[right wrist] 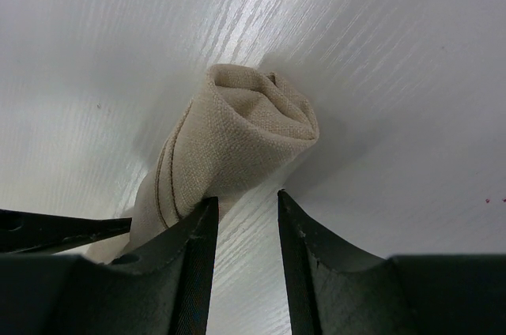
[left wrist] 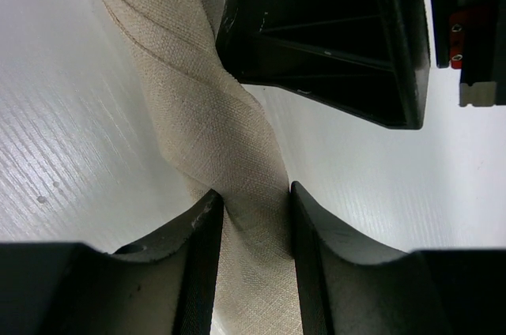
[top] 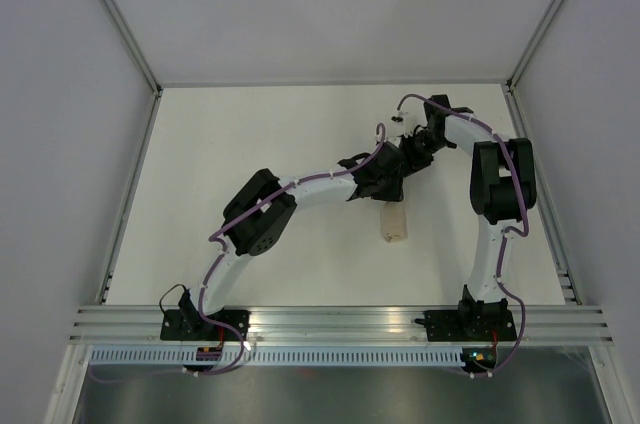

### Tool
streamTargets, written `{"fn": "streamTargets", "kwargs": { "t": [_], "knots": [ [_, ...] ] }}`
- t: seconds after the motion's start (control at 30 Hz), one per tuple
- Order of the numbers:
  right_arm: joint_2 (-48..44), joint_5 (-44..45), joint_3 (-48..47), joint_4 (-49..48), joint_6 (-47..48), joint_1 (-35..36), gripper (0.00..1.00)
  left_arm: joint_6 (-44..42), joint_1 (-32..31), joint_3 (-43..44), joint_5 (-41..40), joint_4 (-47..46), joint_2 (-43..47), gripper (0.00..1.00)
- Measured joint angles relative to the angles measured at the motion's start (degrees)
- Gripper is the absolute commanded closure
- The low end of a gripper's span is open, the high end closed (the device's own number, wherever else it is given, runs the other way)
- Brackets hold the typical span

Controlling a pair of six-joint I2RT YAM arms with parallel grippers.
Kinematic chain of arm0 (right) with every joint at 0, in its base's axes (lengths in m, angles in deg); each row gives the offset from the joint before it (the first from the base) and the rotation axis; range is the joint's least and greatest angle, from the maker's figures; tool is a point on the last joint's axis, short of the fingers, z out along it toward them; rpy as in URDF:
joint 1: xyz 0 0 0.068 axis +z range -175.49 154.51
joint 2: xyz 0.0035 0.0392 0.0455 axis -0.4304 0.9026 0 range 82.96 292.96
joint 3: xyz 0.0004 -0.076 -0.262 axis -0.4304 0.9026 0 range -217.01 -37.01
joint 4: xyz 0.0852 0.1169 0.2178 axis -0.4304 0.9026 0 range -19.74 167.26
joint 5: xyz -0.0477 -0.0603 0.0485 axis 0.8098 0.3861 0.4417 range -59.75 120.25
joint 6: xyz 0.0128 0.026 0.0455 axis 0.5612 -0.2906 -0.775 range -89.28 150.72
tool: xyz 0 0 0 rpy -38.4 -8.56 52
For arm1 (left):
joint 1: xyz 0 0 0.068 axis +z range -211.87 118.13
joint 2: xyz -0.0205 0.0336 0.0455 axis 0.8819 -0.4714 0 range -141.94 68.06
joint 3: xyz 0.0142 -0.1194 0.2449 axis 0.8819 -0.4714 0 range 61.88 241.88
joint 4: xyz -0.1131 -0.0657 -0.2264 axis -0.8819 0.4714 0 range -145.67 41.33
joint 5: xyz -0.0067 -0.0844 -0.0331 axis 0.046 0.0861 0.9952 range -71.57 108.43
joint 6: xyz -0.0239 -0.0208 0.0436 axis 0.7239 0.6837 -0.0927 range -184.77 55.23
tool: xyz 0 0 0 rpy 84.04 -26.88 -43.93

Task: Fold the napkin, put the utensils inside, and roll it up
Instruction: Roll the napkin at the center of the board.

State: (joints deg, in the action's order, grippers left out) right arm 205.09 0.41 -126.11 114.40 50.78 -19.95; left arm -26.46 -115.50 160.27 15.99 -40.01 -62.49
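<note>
In the right wrist view and the top view, the napkin (right wrist: 253,126) shows its rolled end.

Even, diffuse overhead light fills the top view. The matte white table top (top: 250,144) reads bright with no blown patches, the arms cast only faint, soft-edged shadows, and focus holds across the frame.

In the left wrist view, a streaked glare lies on the table at 9 o'clock. The weave of the rolled beige cloth napkin (left wrist: 198,98) is crisp, while the black fingers (left wrist: 198,272) of the left gripper (left wrist: 255,191) at 6 o'clock are dark and slightly soft.

In the right wrist view, a sheen runs down from 12 o'clock. A soft grey shadow spreads from the napkin toward 3 o'clock.
</note>
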Motion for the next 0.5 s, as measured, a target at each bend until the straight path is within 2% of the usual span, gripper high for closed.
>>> {"fn": "streamTargets", "kwargs": {
  "t": [0.5],
  "knots": [
    [-0.26,1.44,0.28,-1.77,-1.81,0.92,0.57,1.18,0.94,-3.65,1.79,-3.67,1.62,0.53]
  ]
}}
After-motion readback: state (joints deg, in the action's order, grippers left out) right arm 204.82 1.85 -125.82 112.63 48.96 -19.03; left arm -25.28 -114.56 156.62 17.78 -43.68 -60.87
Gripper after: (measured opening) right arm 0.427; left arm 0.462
